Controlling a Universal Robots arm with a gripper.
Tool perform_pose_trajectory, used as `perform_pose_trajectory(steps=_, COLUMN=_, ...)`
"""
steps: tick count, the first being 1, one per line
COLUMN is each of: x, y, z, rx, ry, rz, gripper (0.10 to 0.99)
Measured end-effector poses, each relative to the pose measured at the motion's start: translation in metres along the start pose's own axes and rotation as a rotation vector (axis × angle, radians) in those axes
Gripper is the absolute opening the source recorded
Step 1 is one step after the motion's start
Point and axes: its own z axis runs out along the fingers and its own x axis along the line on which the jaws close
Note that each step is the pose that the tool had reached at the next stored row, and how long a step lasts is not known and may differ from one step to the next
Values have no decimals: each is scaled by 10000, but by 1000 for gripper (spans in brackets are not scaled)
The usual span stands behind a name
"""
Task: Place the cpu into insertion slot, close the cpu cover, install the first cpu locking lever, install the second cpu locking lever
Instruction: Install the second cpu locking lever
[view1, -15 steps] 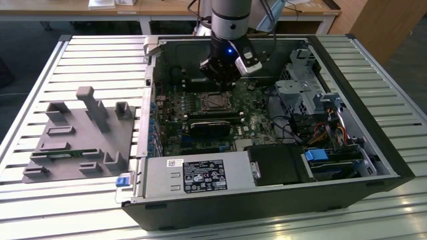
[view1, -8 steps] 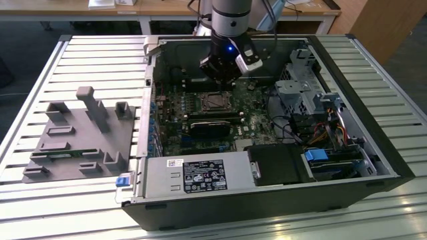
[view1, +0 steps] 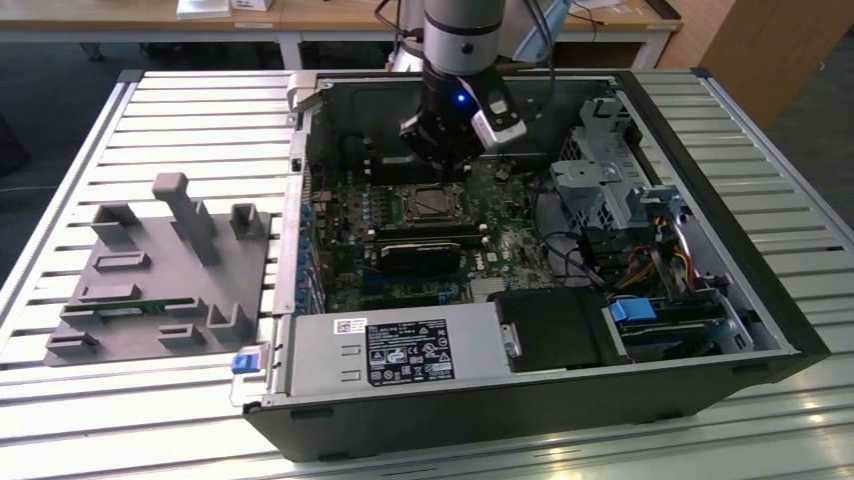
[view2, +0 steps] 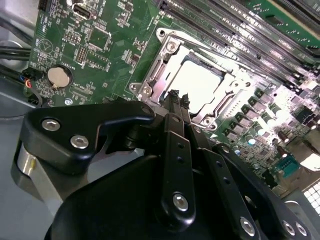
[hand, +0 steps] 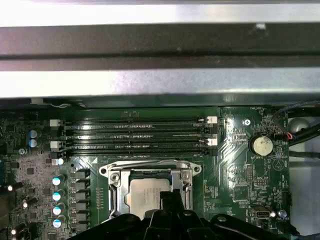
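Note:
The cpu (hand: 146, 194) lies in the insertion slot (view1: 430, 203) on the green board; its silver top (view2: 197, 82) shines in both wrist views. The silver cpu cover (hand: 150, 171) lies flat over it as a frame (view2: 161, 75) around the chip. My gripper (view2: 177, 97) hangs just above the socket's edge, its two narrow black fingertips pressed together with nothing between them. In the exterior view my gripper (view1: 434, 162) sits over the far side of the socket. I cannot make out how the locking levers stand.
Long black memory slots (hand: 135, 135) run beside the socket. A coin battery (hand: 261, 145) sits on the board. The case holds a power supply (view1: 400, 350) in front and a drive cage (view1: 614, 190) on the exterior view's right. A grey fixture tray (view1: 160, 270) lies outside.

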Motion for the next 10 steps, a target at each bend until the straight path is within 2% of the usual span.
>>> perform_pose_trajectory(steps=6, x=-2, y=-57, z=-2, rx=0, ry=0, rz=0, gripper=106)
perform_pose_trajectory(steps=10, x=-5, y=-121, z=-3, rx=0, ry=0, rz=-1, gripper=106)
